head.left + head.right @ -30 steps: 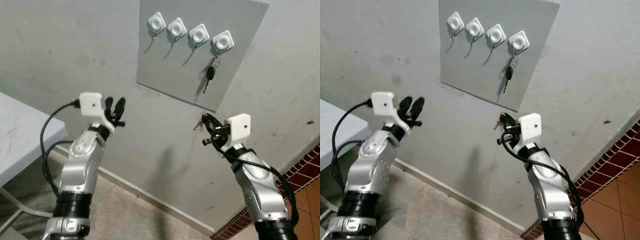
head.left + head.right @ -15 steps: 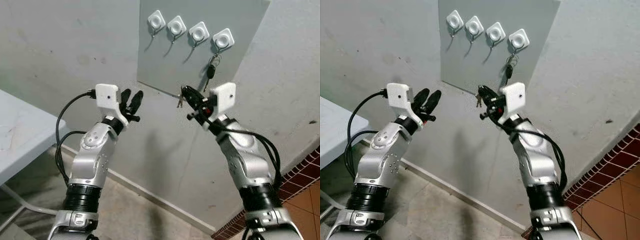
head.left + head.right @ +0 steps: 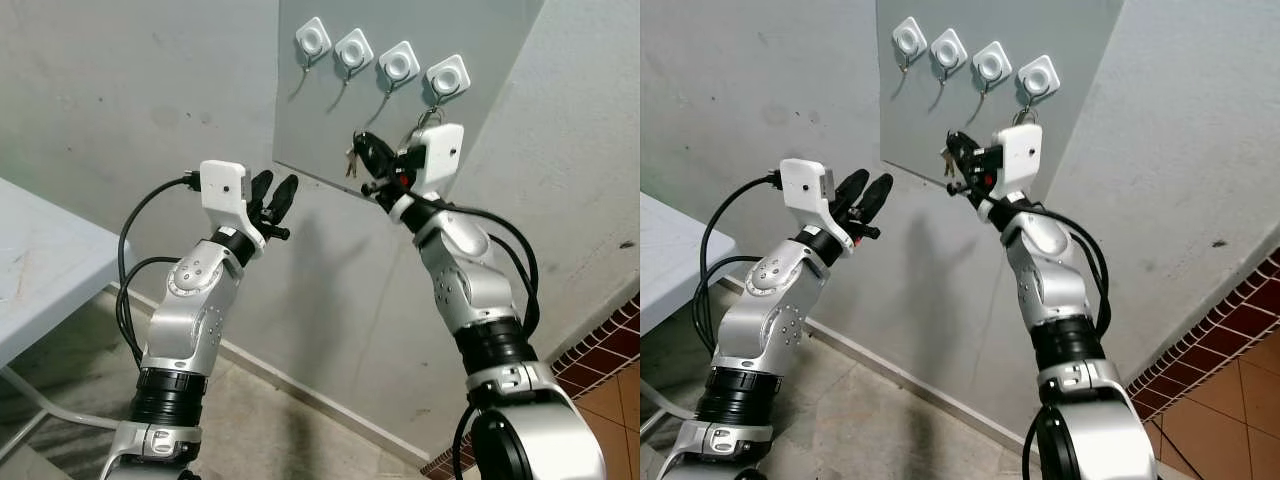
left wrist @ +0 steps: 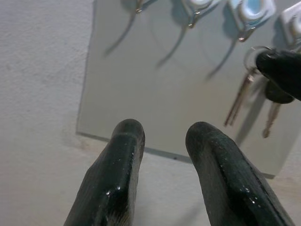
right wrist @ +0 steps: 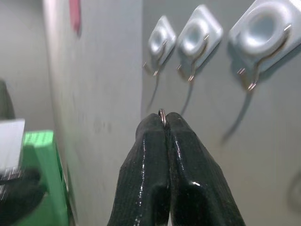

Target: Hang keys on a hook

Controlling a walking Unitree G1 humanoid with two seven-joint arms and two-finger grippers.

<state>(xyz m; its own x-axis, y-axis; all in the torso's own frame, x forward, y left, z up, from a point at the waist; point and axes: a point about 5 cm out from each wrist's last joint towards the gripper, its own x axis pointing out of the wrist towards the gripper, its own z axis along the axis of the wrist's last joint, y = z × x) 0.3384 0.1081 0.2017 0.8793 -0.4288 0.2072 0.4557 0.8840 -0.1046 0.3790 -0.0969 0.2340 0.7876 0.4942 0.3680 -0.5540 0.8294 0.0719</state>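
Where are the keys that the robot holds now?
The keys hang from the right gripper, in front of the grey board, just below the row of hooks.

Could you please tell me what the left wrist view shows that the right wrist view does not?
Left wrist view: the left tool, fingers apart, and the silver keys dangling from the right tool beside a hung black-headed key. Right wrist view: that tool's fingers pinched on a small metal key ring, and a green block. Both: white square hooks on the grey wall panel.
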